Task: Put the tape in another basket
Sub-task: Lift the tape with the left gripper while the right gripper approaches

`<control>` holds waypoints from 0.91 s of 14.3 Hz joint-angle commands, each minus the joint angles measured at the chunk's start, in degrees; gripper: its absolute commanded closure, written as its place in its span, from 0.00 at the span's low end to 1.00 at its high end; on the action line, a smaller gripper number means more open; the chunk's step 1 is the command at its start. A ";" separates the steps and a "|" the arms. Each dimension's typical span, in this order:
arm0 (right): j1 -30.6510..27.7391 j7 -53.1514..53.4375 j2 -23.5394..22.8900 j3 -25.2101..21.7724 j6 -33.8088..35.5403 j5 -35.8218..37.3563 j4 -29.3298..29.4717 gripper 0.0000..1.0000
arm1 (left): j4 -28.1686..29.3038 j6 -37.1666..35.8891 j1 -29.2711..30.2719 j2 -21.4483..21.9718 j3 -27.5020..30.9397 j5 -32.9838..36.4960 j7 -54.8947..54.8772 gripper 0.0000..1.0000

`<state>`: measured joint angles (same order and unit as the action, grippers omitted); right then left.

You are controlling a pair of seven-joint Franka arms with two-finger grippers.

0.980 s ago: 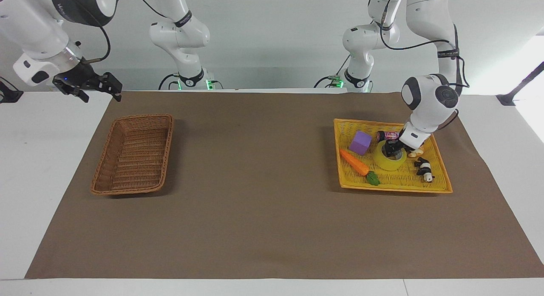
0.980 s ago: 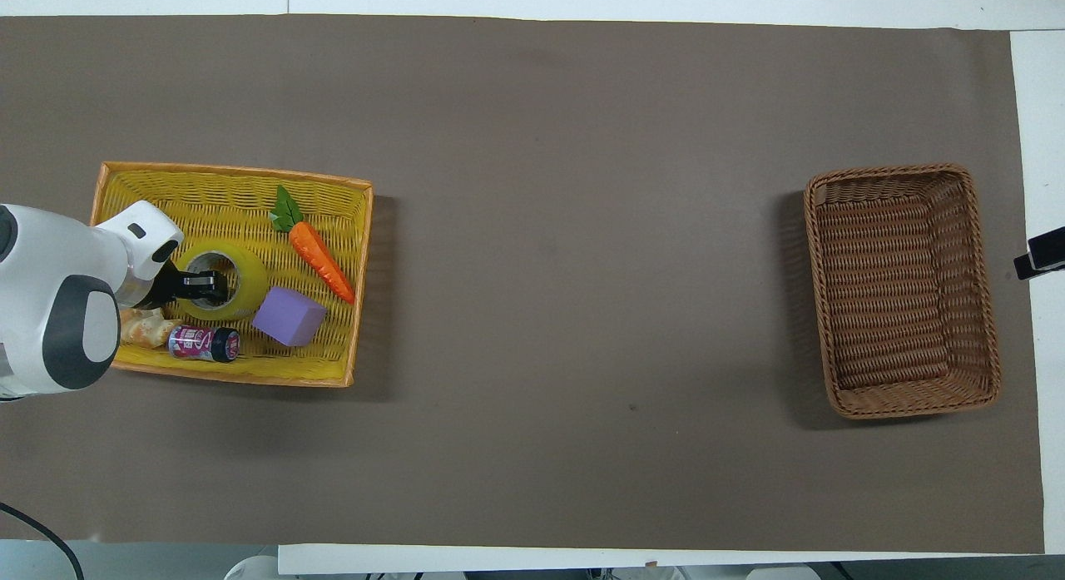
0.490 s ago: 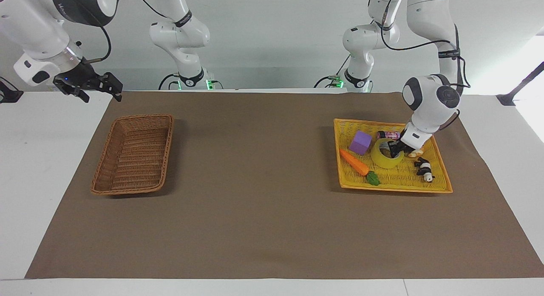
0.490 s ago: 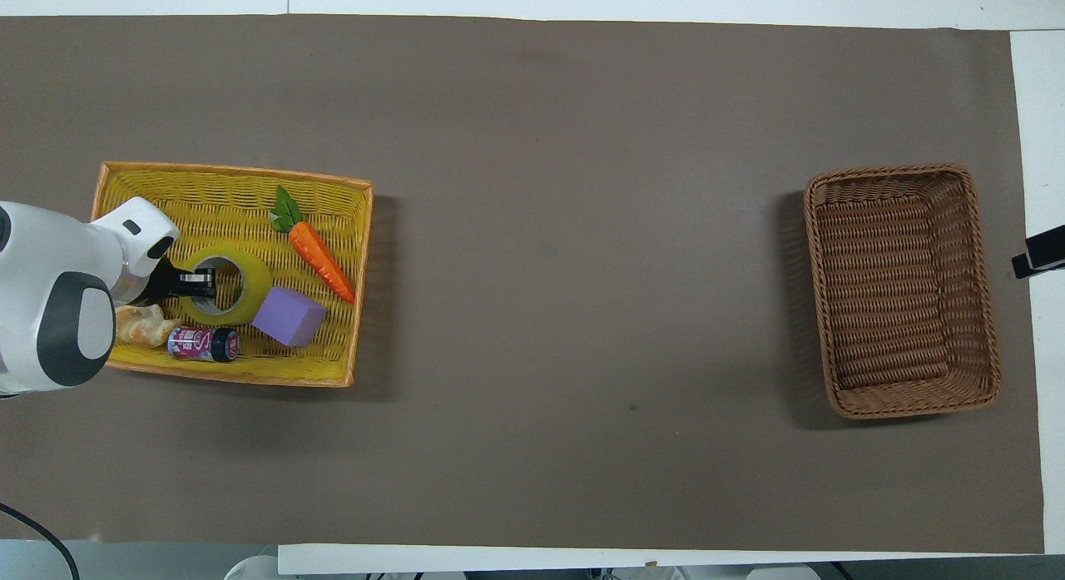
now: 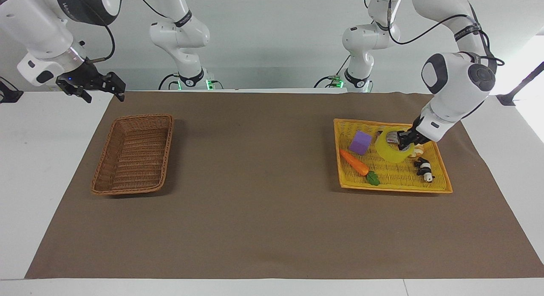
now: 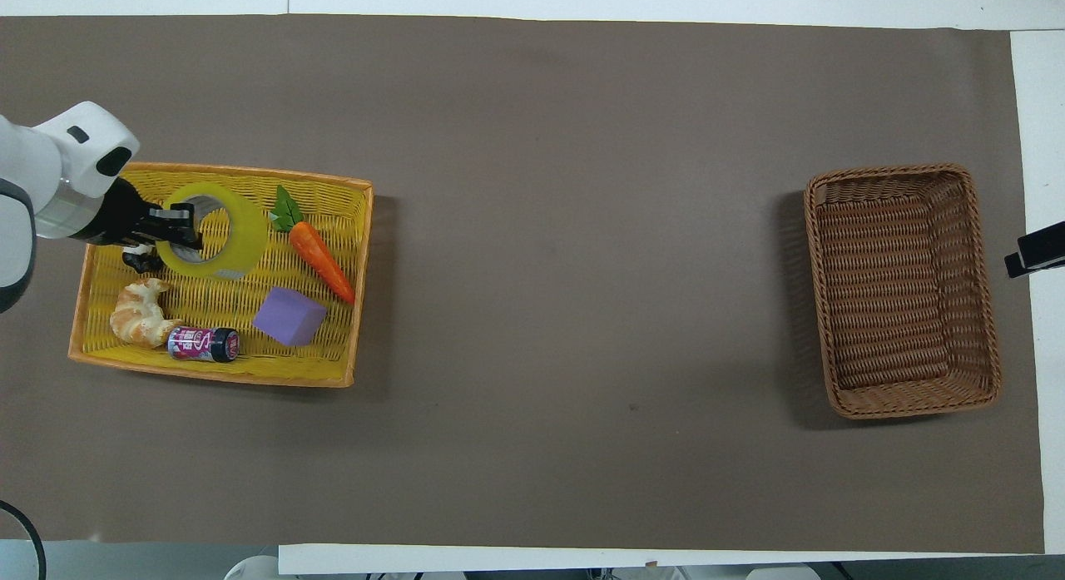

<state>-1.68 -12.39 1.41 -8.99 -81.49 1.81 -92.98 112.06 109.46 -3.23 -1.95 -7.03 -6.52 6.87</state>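
Left gripper (image 5: 403, 139) clamped on the wall of the tape (image 5: 393, 150), one finger inside the core and one outside. The roll hangs tilted, clear of the floor of the yellow tray (image 5: 393, 179) and over the tray's middle. Right gripper (image 5: 98, 85) waits with fingers spread and nothing between them, over the white table (image 5: 46, 134) just off the corner of the brown mat (image 5: 263, 219), near the brown wicker basket (image 5: 135, 153).

In the tray around the lifted roll: purple block (image 6: 289, 315) and toy carrot (image 6: 320, 254) on the side toward the basket, a croissant (image 6: 140, 314) and a small pink can (image 6: 204, 344) on its side along the edge nearer the robots, and a small black-and-white toy figure (image 5: 424, 169) near the tape, mostly hidden under the gripper from above. Open mat lies between tray and wicker basket, which sits well apart at the right arm's end.

Tape: wide, translucent yellow, pale inner core visible through the ring (image 6: 212, 230).
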 commanded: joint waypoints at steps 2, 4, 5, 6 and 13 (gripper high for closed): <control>-0.17 0.53 1.05 0.12 -0.25 -0.05 -1.15 0.00 | 0.36 0.22 -15.45 0.98 0.43 -6.54 14.98 1.00; -0.17 0.70 1.05 0.12 -0.34 -0.05 -1.15 0.00 | 1.32 4.51 -20.83 1.51 0.26 -8.68 20.45 1.00; -0.17 0.70 1.05 0.12 -0.25 -0.05 -1.15 0.00 | 1.32 6.19 -22.15 1.43 0.26 -11.04 20.73 1.00; -0.17 0.70 1.05 0.12 -0.34 -0.05 -1.15 0.00 | 1.24 7.86 -23.73 1.43 0.35 -14.63 20.91 1.00; -0.78 0.44 1.49 0.73 1.15 -13.38 -1.86 0.00 | 0.88 18.42 -31.13 0.72 0.35 -17.56 26.71 1.00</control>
<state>-1.69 -12.39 1.42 -8.53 -80.94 -7.05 -93.11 112.36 126.39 -33.03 -2.05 -7.78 -22.98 33.04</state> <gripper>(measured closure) 0.000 0.780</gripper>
